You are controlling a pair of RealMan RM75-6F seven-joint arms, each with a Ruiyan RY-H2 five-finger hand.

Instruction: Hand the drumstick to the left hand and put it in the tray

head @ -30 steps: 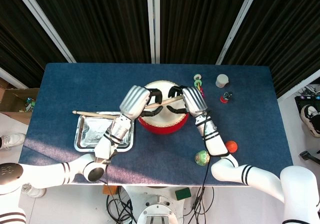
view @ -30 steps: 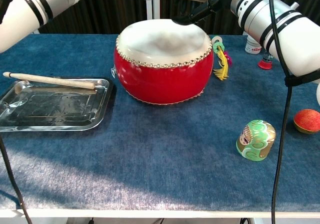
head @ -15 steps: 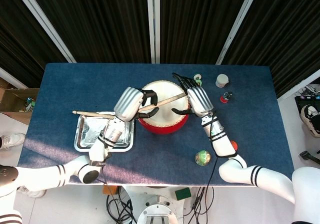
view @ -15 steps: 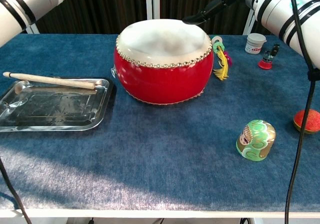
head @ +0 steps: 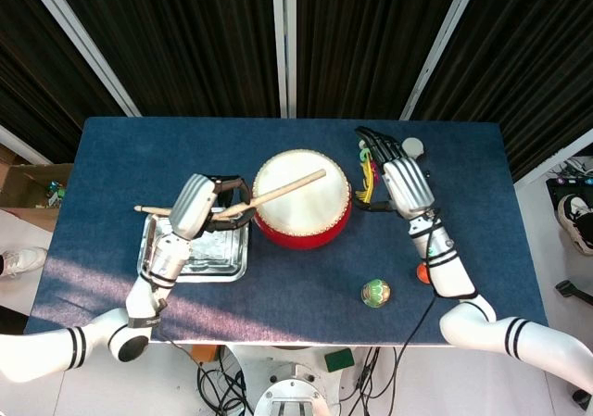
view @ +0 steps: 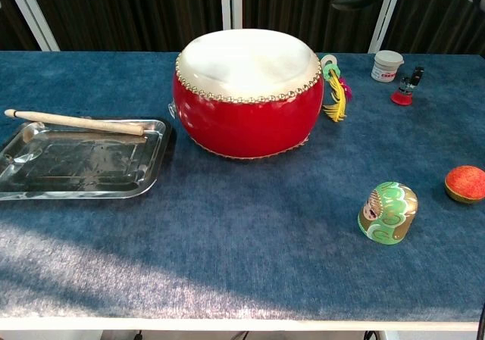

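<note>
When you look down from the head view, the left hand holds the drumstick at one end, with its fingers wrapped around it. The stick slants up over the white top of the red drum in the middle of the table. The right hand holds nothing and its fingers are spread apart, off to the right of the drum. So the pass looks done. Putting the stick down is what is left. The tray sits just under the left hand, near the table's left edge.

From the chest view, the tray is shiny and another stick lies across its back rim. Only a dark fingertip of the right hand shows at the top. The held stick is out of sight here.
</note>
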